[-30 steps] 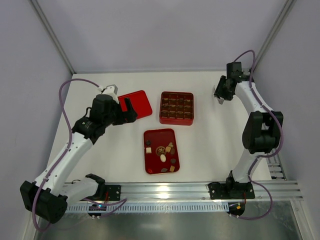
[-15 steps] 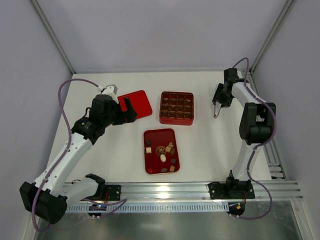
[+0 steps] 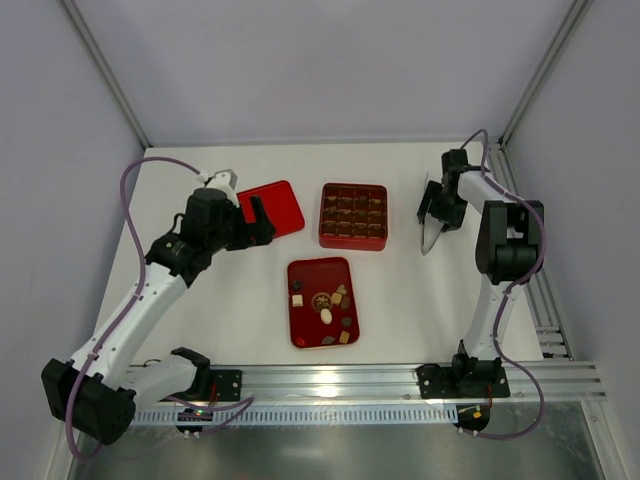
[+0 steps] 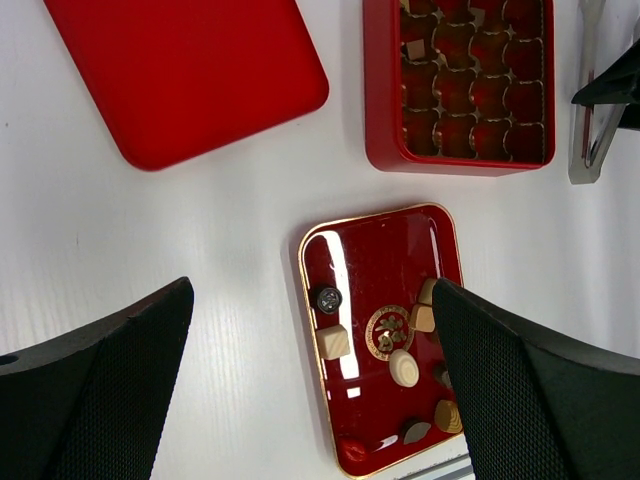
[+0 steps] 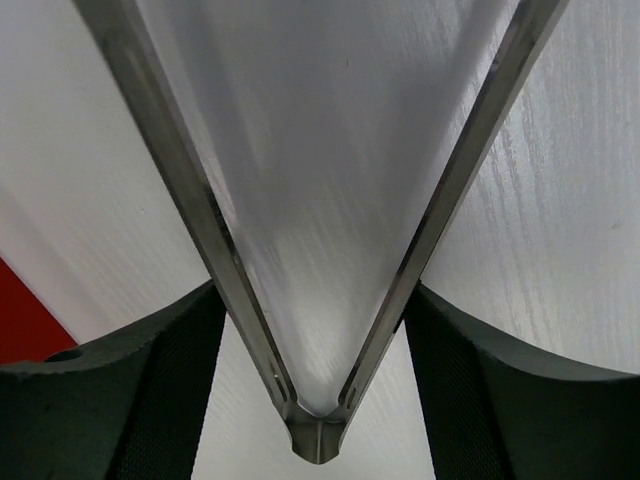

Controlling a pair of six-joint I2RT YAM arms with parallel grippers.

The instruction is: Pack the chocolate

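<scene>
Several small chocolate pieces point(image 3: 325, 305), dark, tan and cream, lie loose in a flat red gold-rimmed tray point(image 3: 305, 330). The left wrist view shows them too: a tan square point(image 4: 333, 341), a cream oval point(image 4: 404, 367) and a dark round one point(image 4: 327, 298). The square red box with brown grid compartments point(image 3: 353, 215) stands behind the tray. My left gripper point(image 3: 258, 222) is open and empty, up above the flat red lid. My right gripper point(image 3: 438, 208) is opening around V-shaped metal tongs point(image 3: 429, 238), right of the box, their tips pointing down at the table point(image 5: 315, 330).
A flat red lid point(image 3: 270, 208) lies left of the box, under my left gripper. The tongs point(image 4: 590, 150) show beside the box's right edge point(image 4: 460, 160) in the left wrist view. A metal rail point(image 3: 330, 380) runs along the near edge.
My right gripper has swung nearer and lower with the tongs, from beside the box's far corner to beside its right side. The left arm has not moved.
</scene>
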